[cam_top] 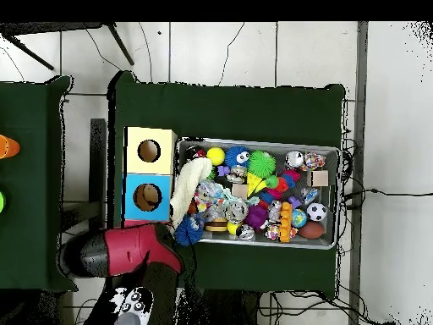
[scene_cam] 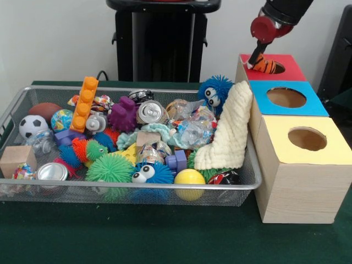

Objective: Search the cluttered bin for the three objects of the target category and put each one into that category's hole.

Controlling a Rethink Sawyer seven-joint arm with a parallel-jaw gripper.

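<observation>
The bin [scene_cam: 137, 89] is a silver wire mesh basket, full of mixed toys, on the green table; it also shows in the overhead view [cam_top: 254, 141]. To its right stands a wooden box with a red-topped hole [scene_cam: 278, 67], a blue-topped hole [scene_cam: 286, 97] and a yellow-topped hole [scene_cam: 307, 138]. My gripper [scene_cam: 256, 59] comes down at the top right, shut on an orange and black striped toy [scene_cam: 266, 66] at the left rim of the red hole. In the overhead view my red arm [cam_top: 127, 250] covers the red top and the gripper.
A cream knitted cloth [scene_cam: 231, 129] leans over the bin's right end against the box. The bin holds a blue fuzzy ball with eyes [scene_cam: 214, 91], an orange brick [scene_cam: 84, 103], a can [scene_cam: 151, 111], a yellow ball [scene_cam: 189, 177] and a soccer ball [scene_cam: 33, 125]. The black pedestal [scene_cam: 159, 38] stands behind.
</observation>
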